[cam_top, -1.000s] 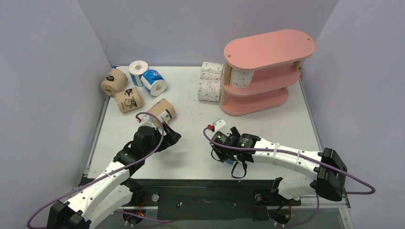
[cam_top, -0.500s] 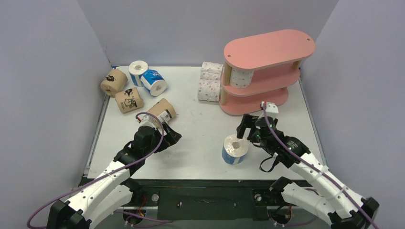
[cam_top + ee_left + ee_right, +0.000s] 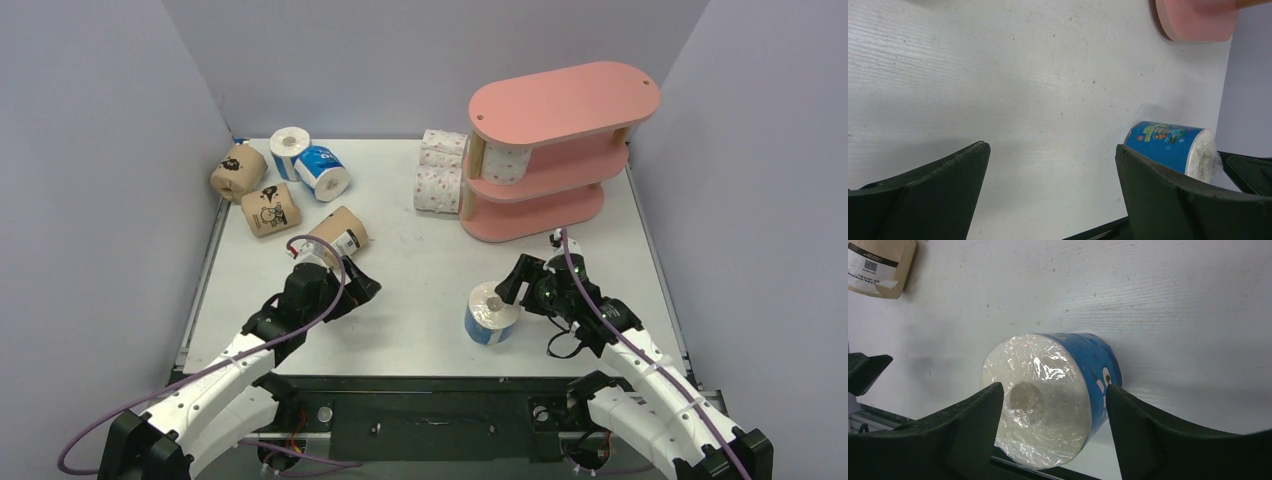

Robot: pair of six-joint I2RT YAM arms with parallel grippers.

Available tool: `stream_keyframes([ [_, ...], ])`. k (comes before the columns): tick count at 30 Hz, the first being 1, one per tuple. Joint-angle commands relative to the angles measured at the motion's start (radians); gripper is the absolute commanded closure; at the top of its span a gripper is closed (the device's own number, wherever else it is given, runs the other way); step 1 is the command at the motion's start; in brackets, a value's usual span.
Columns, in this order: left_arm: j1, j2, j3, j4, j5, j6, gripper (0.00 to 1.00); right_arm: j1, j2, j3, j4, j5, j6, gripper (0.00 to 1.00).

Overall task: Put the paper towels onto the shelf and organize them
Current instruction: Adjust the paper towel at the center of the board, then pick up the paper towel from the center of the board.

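Blue roll (image 3: 492, 313), standing on end at the lower centre of the top view, sits right at the tips of the right gripper (image 3: 1053, 387). The jaws are apart, with one finger to each side of the roll's wrapped end in the wrist view. Whether the pads touch it I cannot tell. Half a second ago this gripper was higher in the frame, close to the bottom board of the shelf (image 3: 530, 222) and clear of the roll. It has since dropped toward the roll from the right. A second ago the arm lay across the lower centre and the roll hardly showed beneath it. The roll stands where it stood half a second ago.

Left gripper (image 3: 1051, 146), left of centre in the top view, is spread wide with only bare table (image 3: 420, 250) between its fingers. It has not shifted.

Three brown rolls (image 3: 270, 208) lie in the upper left, the nearest just above the left gripper. Two more blue rolls (image 3: 322, 172) sit beside them, one on end and one on its side. Dotted rolls (image 3: 437, 190) are stacked against the shelf's left end in the upper middle, and one dotted roll (image 3: 505, 163) lies on its middle board. None of these has moved.
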Motion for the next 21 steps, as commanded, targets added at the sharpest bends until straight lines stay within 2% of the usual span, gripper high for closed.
stream_keyframes([
  [1, 0.007, 0.023, -0.001, 0.06, 0.011, -0.006, 0.03, -0.005, -0.014, -0.022, 0.057, -0.058, -0.012, 0.3],
  [8, 0.007, 0.028, -0.002, 0.062, 0.014, -0.003, 0.03, 0.007, -0.045, -0.025, -0.028, -0.028, -0.038, 0.31],
  [11, 0.006, 0.024, -0.003, 0.067, 0.015, 0.0, 0.03, 0.051, -0.052, -0.015, -0.083, 0.023, -0.044, 0.32],
  [15, 0.007, 0.028, 0.003, 0.071, 0.016, -0.002, 0.02, 0.146, -0.025, -0.008, -0.096, 0.103, -0.021, 0.33],
  [21, 0.007, 0.016, 0.009, 0.057, 0.017, -0.001, 0.02, 0.161, 0.034, -0.007, -0.075, 0.143, -0.005, 0.38],
])
